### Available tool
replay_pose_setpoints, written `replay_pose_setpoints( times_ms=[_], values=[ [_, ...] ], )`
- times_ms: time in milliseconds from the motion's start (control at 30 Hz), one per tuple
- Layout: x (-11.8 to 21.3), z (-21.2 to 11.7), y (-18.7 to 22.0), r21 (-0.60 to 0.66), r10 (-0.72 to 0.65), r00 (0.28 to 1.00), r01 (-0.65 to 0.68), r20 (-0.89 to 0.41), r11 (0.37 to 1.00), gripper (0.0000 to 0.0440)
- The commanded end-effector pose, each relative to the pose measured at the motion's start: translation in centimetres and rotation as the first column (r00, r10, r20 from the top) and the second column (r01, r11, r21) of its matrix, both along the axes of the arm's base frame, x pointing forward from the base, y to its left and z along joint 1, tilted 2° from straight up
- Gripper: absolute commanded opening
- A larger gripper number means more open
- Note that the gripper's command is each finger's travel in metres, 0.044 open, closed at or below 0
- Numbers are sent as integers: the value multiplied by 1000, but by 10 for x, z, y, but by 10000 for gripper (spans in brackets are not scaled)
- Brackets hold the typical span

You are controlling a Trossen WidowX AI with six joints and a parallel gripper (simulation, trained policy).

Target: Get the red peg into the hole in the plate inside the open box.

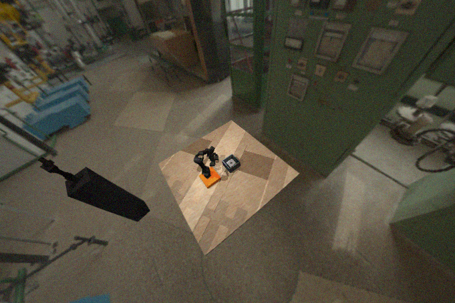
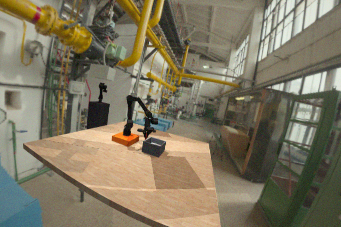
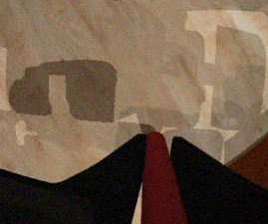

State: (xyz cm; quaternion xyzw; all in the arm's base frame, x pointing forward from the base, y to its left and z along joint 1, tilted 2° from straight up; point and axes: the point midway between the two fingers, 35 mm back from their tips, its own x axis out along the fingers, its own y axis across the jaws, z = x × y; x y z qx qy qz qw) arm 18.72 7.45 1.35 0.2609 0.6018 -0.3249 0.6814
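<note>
Inside an industrial hall with yellow pipes (image 2: pixel 140 34) and a green cabinet (image 1: pixel 317 93), one wooden tabletop (image 1: pixel 234 199) (image 2: pixel 122 165), pale-brown, shadow-patched, is bearing an orange base block (image 1: pixel 213 181) (image 2: pixel 127 142) and an open box (image 1: pixel 237 166) (image 2: pixel 152 150); the gripper (image 1: pixel 212 164) (image 2: pixel 145 134) (image 3: pixel 158 143) is grasping the red peg (image 3: pixel 159 183) beside the box.

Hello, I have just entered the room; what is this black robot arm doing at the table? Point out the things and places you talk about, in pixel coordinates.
The black robot arm (image 1: pixel 201 157) (image 2: pixel 130 109), standing on an orange base (image 1: pixel 213 181) (image 2: pixel 126 140), has its jaws closed on a red peg (image 2: pixel 145 135) (image 3: pixel 159 183). The peg is outside the open dark box (image 1: pixel 238 165) (image 2: pixel 150 150), which sits next to it on the wooden table (image 1: pixel 234 199) (image 2: pixel 122 171). The plate with the hole (image 1: pixel 228 165) lies at the bottom of the box, and the peg is not in it.
</note>
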Motion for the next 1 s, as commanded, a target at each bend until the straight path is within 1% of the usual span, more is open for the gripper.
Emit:
replay_pose_setpoints(
  times_ms=[0, 467, 800, 967],
  values=[
    [6, 10, -4, -17, 17, 999, -16, 28, 1000, 0],
    [33, 55, -27, -99, 82, 991, -71, 107, 993, 0],
    [58, 86, -47, -132, 77, 986, -58, 147, 990, 0],
    [69, 95, -63, -137, 53, 987, -32, 151, 990, 0]
  ],
)
